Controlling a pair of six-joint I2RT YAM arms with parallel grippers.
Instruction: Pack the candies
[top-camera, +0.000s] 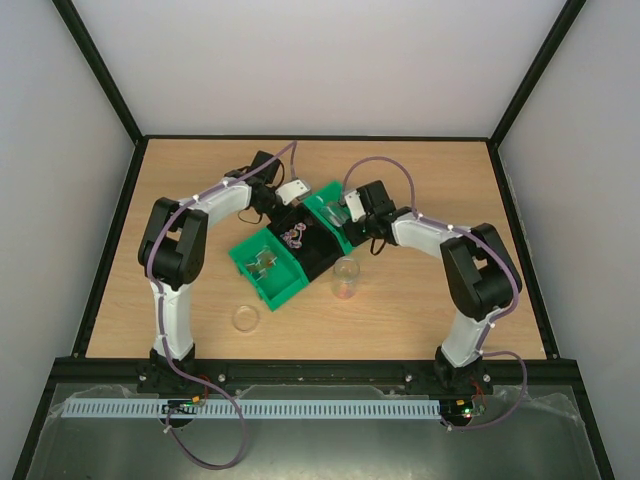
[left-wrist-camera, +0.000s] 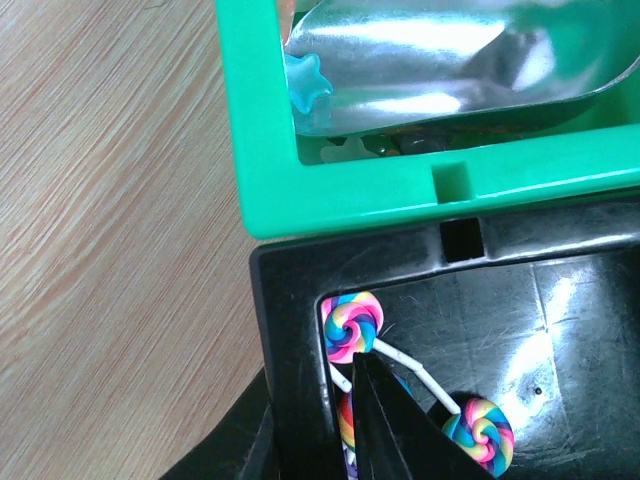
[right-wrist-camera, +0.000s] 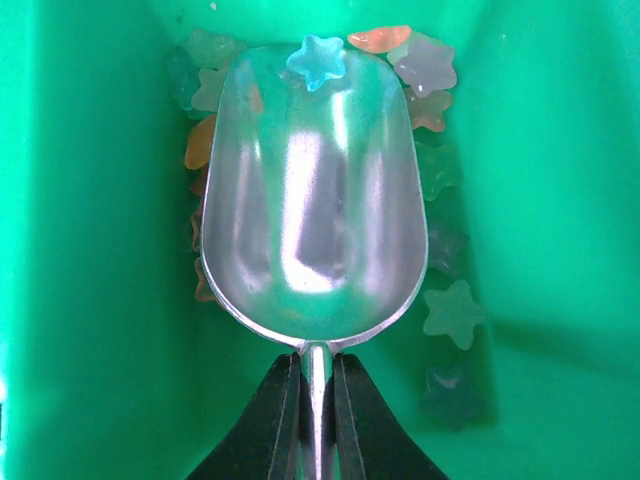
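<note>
Candies (right-wrist-camera: 452, 312) shaped like little stars lie in the bottom of a green bin (right-wrist-camera: 90, 250). They are orange, pink, pale green and blue, and most of them sit close around a shiny metal scoop (right-wrist-camera: 315, 200). One blue star (right-wrist-camera: 317, 62) rests on the front lip of the scoop. The right gripper (right-wrist-camera: 318, 400) has its two black fingers pressed tight on the thin handle of the scoop, one on each side, and the scoop's bowl is down inside the bin.

Next to that green bin stands a black bin (left-wrist-camera: 290, 290) – the two touch, edge to edge. In it lie swirly lollipops (left-wrist-camera: 352, 325) on white sticks. The left gripper (top-camera: 295, 210) hangs over the side wall of this black bin. Two black fingers show in the left wrist view, one outside the wall and one inside, right by the sticks.

On the wooden table (top-camera: 420, 310) there is a second green bin (top-camera: 285, 290) on the other side of the black one, a clear cup (top-camera: 346, 277) standing up just in front, and a small round clear thing (top-camera: 246, 318) nearer the left arm.
</note>
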